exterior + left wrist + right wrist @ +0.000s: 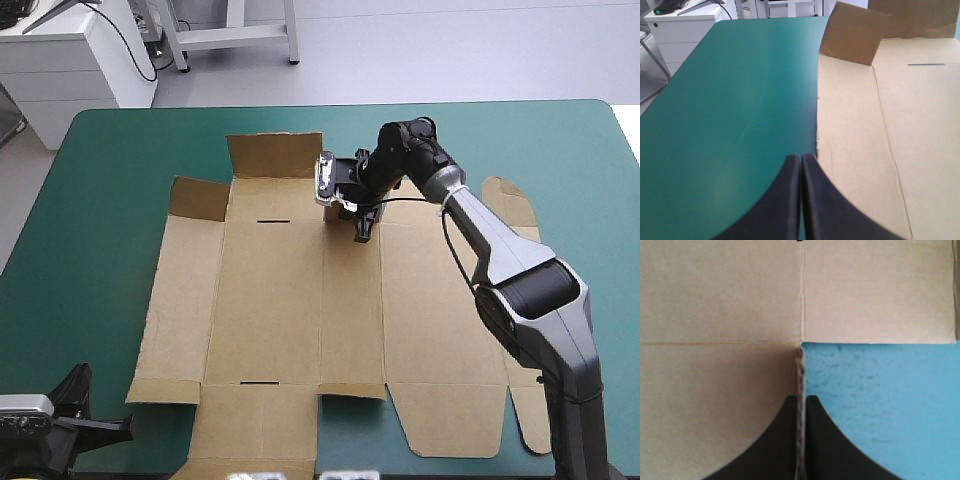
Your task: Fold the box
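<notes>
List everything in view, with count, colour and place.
box: one, brown, mostly flat mid-table, two far flaps raised
table: one, teal-green cover, under the box
left pincer: one, black, shut, over the cover beside the box's left edge
right pincer: one, black, shut on a board edge at the box's far side

Box [280,310] on table [110,160], right claw [363,230] at its far edge, left claw [801,162] beside left edge
</notes>
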